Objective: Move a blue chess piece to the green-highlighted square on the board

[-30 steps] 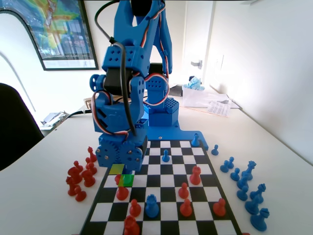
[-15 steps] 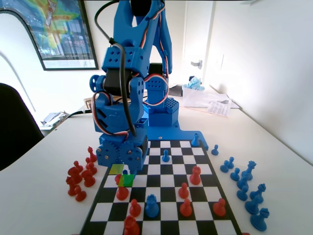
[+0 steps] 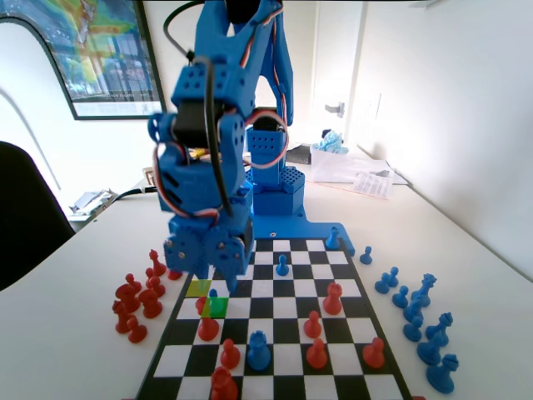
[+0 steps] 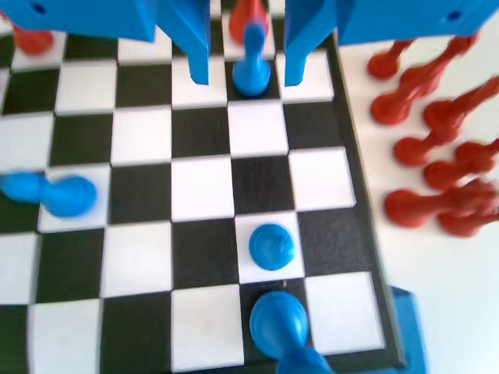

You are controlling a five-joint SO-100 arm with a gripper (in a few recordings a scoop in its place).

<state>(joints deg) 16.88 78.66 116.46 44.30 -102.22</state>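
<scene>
The blue chess piece [image 4: 251, 68] is a small pawn that stands upright on the board [image 4: 203, 187], between my gripper's [image 4: 248, 78] two jaws and touching neither. My gripper is open. In the fixed view the gripper [image 3: 216, 282] hangs just above the pawn's round head [image 3: 213, 293]. The pawn's base sits at the green-highlighted square [image 3: 219, 308], where the tint covers it. A red piece [image 4: 248, 15] stands right behind the pawn in the wrist view.
A paler yellow-green square [image 3: 198, 288] adjoins the green one. Red pieces [image 3: 137, 296] crowd the table left of the board, and blue pieces [image 3: 420, 321] stand to its right. Red and blue pieces [image 3: 258, 350] are on the near ranks. Two blue pawns [image 4: 271, 245] sit near the arm's base.
The arm has lifted and swung slightly, raising the gripper off the board. The blue pawn stays standing at the green square, free of the jaws.
</scene>
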